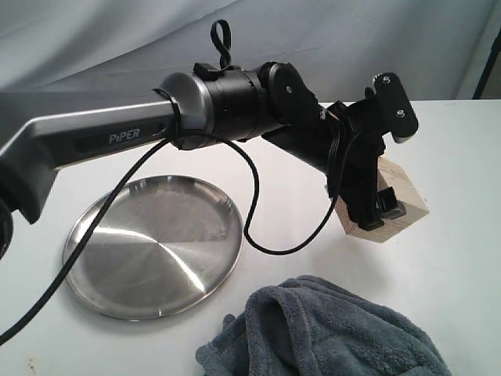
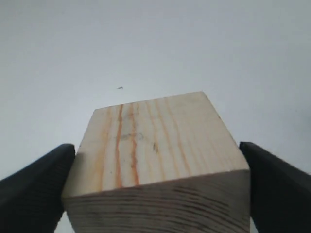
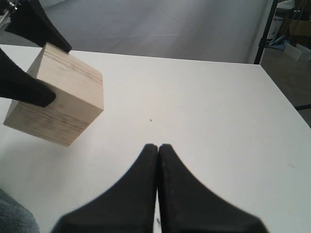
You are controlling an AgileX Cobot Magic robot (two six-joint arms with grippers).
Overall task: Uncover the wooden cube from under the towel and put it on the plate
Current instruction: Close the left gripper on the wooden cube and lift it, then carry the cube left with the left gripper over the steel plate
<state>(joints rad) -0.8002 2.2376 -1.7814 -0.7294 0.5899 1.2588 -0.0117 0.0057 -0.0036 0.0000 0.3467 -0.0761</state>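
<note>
The towel (image 1: 329,329) lies bunched up on the table (image 1: 454,258), apart from the wooden cube (image 2: 155,145), so the cube is out in the open. The left arm stretches across to the right side, and the left claw (image 1: 385,205) squeezes the cube from two sides. Its black fingers (image 2: 41,179) press flat on the side faces, so the block cannot slip out. The cube sits tilted in that grip. It is all the way off the table.

The plate (image 1: 149,251) waits on the left, well apart from the cube, with nothing on it. The cube needs a ride over there.

The right claw (image 3: 158,155) is pinched tight and holds nothing - it hangs near the cube, out of the way.
</note>
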